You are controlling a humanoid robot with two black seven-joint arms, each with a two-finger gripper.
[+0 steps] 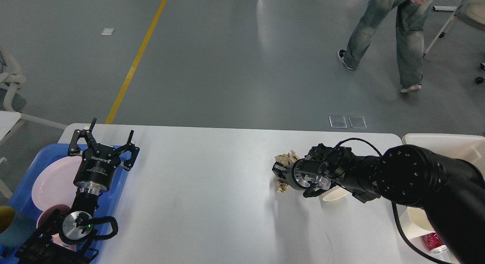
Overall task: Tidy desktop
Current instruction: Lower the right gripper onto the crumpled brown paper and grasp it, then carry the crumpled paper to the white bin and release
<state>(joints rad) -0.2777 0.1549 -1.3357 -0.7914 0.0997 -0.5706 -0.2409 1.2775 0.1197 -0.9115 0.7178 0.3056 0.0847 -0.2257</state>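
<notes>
On the desktop (pixel 212 188), white, matte, round-cornered; left gripper (pixel 104 141) spread wide, right gripper (pixel 280 172) closed.

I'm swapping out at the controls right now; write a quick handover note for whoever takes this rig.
Left gripper: open, holding nothing, hovering over the blue tray.
Right gripper: at the crumpled brown paper; closed on it.
The paper and a paper cup lie on the desktop.
Done: plates sit in the tray.
Left: paper and cup, probably into the beige bin.
</notes>
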